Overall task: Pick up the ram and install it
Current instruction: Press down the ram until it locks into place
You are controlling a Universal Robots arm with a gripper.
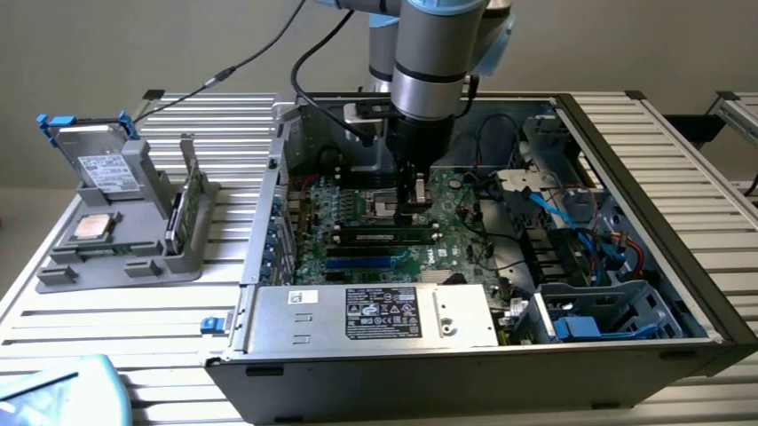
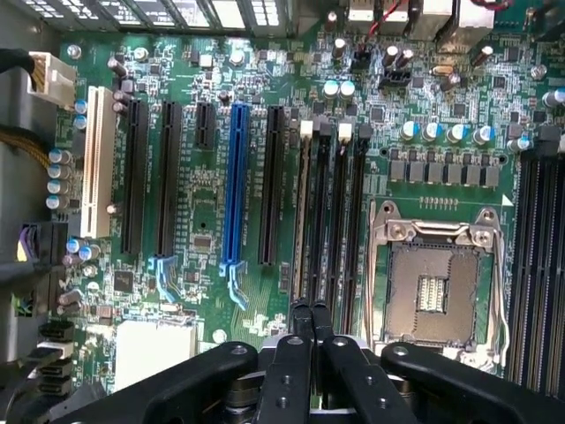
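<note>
My gripper (image 1: 411, 206) hangs inside the open computer case (image 1: 698, 293), just over the motherboard (image 1: 355, 209). Its fingers are shut, with nothing between them. In the wrist view the gripper (image 2: 309, 311) sits over one end of the black memory slots (image 2: 340, 221). A ram stick (image 1: 379, 236) lies seated in a slot just in front of the gripper. Edge-on in the wrist view, the ram (image 2: 302, 221) fills the slot nearest the long black expansion slot. Whether the fingertips touch it I cannot tell. A green expansion card (image 1: 185, 206) stands upright in the grey holder (image 1: 113, 266).
The grey holder on the exterior view's left also carries a hard drive (image 1: 105, 164) and a square silver processor (image 1: 92, 228). Inside the case are the power supply (image 1: 379, 312), blue cables (image 1: 556, 213), a drive cage (image 1: 604, 315) and the empty processor socket (image 2: 433, 287).
</note>
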